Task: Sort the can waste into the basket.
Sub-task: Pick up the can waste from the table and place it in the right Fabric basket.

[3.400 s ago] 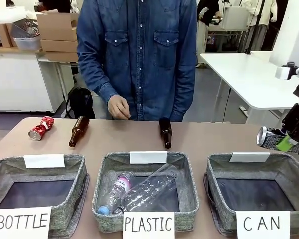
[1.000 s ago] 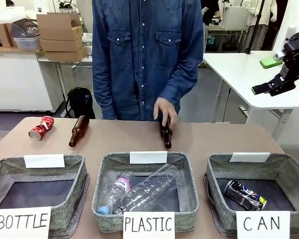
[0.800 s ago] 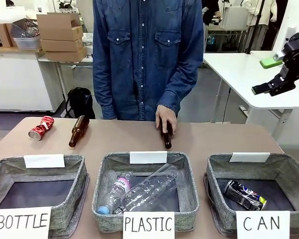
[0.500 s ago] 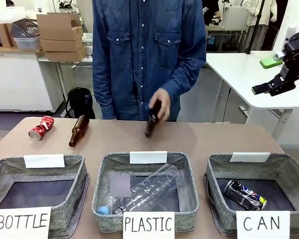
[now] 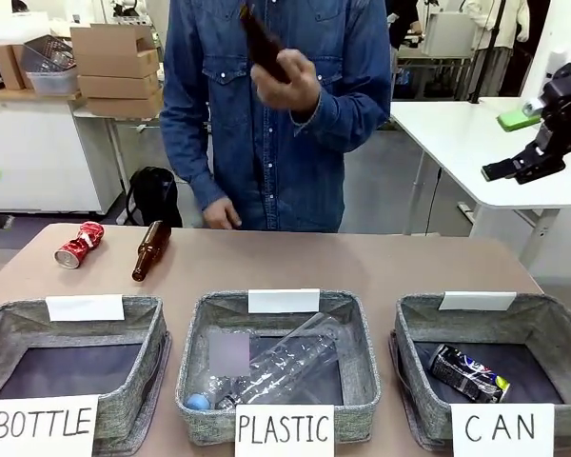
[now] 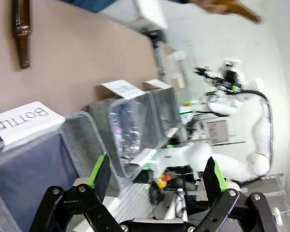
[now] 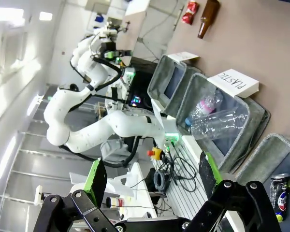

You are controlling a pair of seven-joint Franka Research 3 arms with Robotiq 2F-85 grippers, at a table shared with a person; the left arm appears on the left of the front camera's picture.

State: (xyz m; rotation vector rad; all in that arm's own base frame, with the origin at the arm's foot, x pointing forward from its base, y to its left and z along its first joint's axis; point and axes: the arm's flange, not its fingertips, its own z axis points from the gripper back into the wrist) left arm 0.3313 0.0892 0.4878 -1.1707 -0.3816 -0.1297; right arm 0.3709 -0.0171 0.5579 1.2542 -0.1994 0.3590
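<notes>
Our left fingers (image 6: 99, 172) and right fingers (image 7: 97, 180) stand apart, empty; black can (image 5: 468, 373) lies in basket (image 5: 554, 316), red can (image 5: 79, 245) on desk (image 5: 409, 262).

The PLASTIC basket (image 5: 364, 367) holds clear plastic bottles (image 5: 285, 367), with the BOTTLE basket (image 5: 145, 373) at its nine o'clock. A brown glass bottle (image 5: 150, 250) lies on the table (image 5: 409, 267) at its ten o'clock, and a second brown bottle (image 5: 260, 43) is raised before a denim shirt (image 5: 228, 124) at twelve o'clock.
</notes>
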